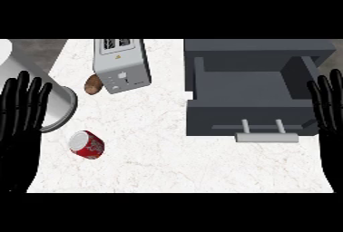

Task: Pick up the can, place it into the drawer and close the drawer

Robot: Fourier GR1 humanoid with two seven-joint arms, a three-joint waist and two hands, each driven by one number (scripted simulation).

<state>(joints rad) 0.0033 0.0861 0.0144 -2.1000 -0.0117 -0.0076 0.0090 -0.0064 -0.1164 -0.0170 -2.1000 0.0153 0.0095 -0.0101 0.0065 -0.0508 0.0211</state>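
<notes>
The red can (87,144) lies on the desk (167,167), maybe tipped over, near the spread left robot hand (19,122). The right robot hand (328,108) is spread too.

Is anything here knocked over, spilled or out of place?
Nothing looks spilled or broken. One oddity: a brown lump, perhaps a potato, lies on the counter just left of the toaster. The drawer stands open.

No word, brand or number can be read anywhere. The red can (88,145) lying on the surface (167,163) carries pale markings on its side, too small to make out as letters. The toaster (121,68) bears a tiny yellowish mark on its grey top, too small to tell what it shows
</notes>
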